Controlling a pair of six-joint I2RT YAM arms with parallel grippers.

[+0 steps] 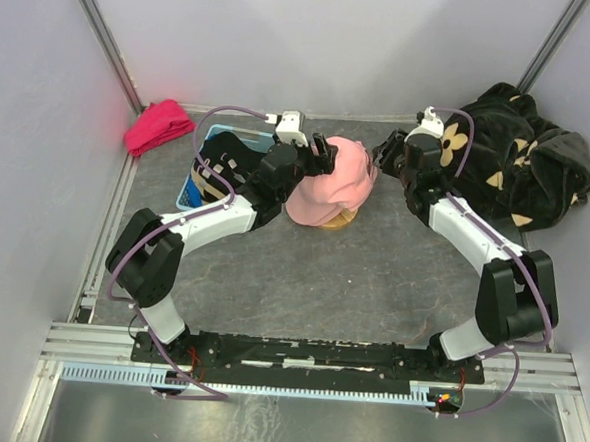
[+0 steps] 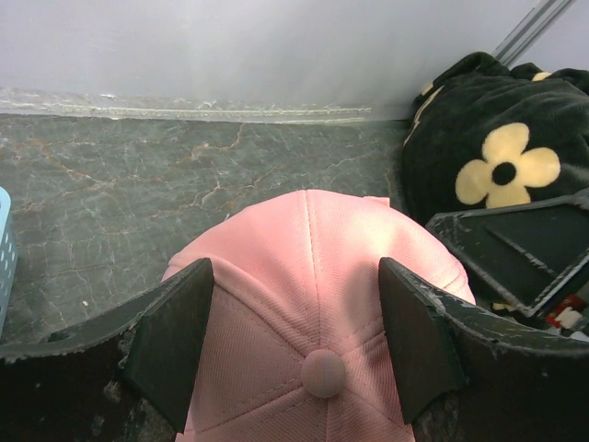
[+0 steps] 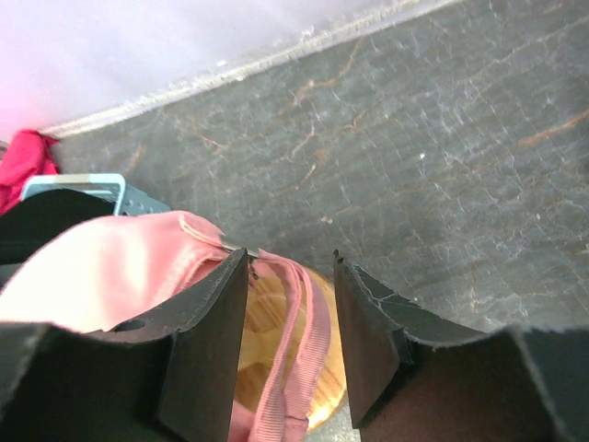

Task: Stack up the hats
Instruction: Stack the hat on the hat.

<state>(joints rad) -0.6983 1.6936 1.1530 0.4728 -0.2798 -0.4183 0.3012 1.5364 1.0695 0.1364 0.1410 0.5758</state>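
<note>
A pink cap [image 1: 338, 179] sits at mid-table over a tan-yellow rounded thing [image 1: 337, 222] that looks like wood in the right wrist view [image 3: 276, 341]. My left gripper [image 1: 319, 154] is open, its jaws spread wide just above the cap's crown [image 2: 313, 276], and it holds nothing [image 2: 294, 267]. My right gripper [image 1: 389, 152] is open at the cap's back edge, its jaws on either side of the pink strap [image 3: 304, 341] without closing on it [image 3: 290, 253]. Dark items lie in a blue basket [image 1: 199, 180], mostly hidden by my left arm. No blue cap shows.
A big black plush fabric with beige flowers [image 1: 519, 160] fills the back right corner, close behind my right gripper. A small red-pink cloth bundle [image 1: 161, 125] lies at the back left beside the basket. Walls close the back and both sides.
</note>
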